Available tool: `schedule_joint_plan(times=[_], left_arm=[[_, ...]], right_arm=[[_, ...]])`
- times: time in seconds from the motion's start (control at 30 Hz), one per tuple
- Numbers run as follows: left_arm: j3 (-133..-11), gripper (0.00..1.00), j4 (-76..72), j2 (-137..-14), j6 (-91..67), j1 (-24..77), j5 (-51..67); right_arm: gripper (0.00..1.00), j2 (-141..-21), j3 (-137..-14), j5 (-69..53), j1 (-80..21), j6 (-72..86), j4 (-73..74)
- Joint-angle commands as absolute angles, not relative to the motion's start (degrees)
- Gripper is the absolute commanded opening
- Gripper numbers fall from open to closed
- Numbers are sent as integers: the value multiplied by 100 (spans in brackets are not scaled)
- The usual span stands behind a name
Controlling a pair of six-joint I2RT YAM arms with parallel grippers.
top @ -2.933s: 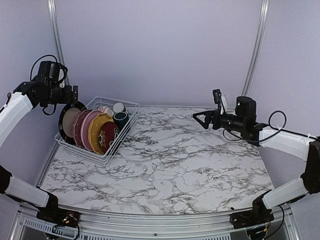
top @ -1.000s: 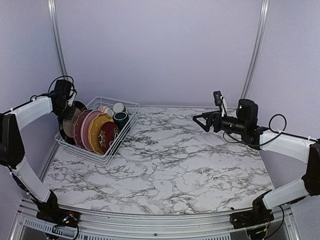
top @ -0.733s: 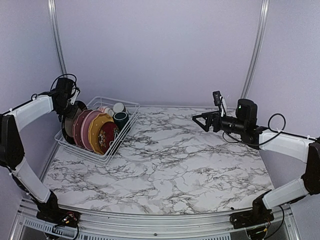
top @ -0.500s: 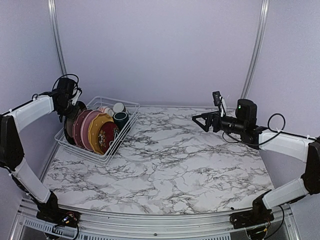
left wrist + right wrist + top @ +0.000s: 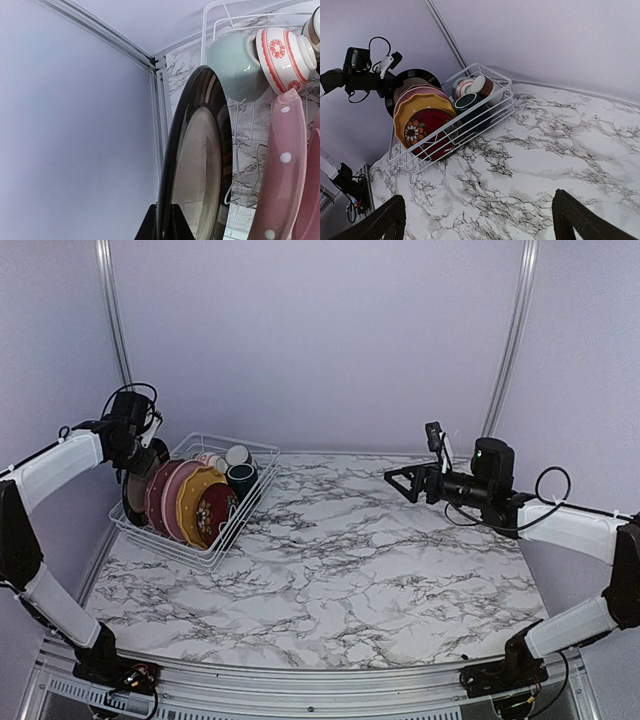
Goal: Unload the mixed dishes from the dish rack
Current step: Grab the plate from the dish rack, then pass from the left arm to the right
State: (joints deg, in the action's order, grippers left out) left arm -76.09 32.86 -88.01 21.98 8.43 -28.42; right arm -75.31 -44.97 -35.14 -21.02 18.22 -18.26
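- The white-and-grey marbled table (image 5: 380, 570) fills most of the scene, and none of the dishes stand on its bare top.
- The white wire dish rack (image 5: 248, 508) sits at the far left corner of the table, fully loaded, so I'd say the unloading is only starting.
- The right gripper (image 5: 397, 480) hangs over the far right of the table, well away from the rack. Its jaws are spread wide and touch nothing.
- The left gripper (image 5: 164, 223) is at the rack's left end, its jaws pinched together on the top rim of the first plate.
- That round black glossy plate (image 5: 195, 160) stands on edge, leftmost in the row. This looks like the grasp step, and the next move calls for a straight lift clear of the prongs without dragging its neighbour.
- The pink plate with white dots (image 5: 282, 165) stands just to its right, very close and likely to be knocked.
- A plain pink plate comes next in the row, then the scalloped orange-yellow plate.
- The dark red floral plate (image 5: 427, 132) closes the row on the right.
- The pale green bowl (image 5: 235, 65) rests at the far end of the rack, behind the plates.
- The dark teal mug (image 5: 241, 478) sits to the right of the plates.
- A small white cup with red patterning (image 5: 282, 50) lies just to the right of the bowl.
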Motion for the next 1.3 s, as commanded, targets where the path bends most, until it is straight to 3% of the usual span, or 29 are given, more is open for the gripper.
schedule_joint_plan(times=[0.0, 0.43, 0.83, 1.27], left_arm=[[-7863, 0, 2688, -8189, 2355, 817, -3379], [-8390, 0, 2479, -7798, 2758, 1324, -4210], [-9401, 0, 2448, -7699, 2202, 1883, -4154], [-10066, 0, 2605, -7830, 65, 2502, -1398]], right_arm=[[98, -7583, -4741, -3629, -2162, 1920, -2016], [98, -7679, -4825, -3671, -2163, 1998, -2094], [98, -7683, -4889, -3683, -2167, 1992, -2095], [98, -7461, -4930, -3682, -2162, 1885, -1905]])
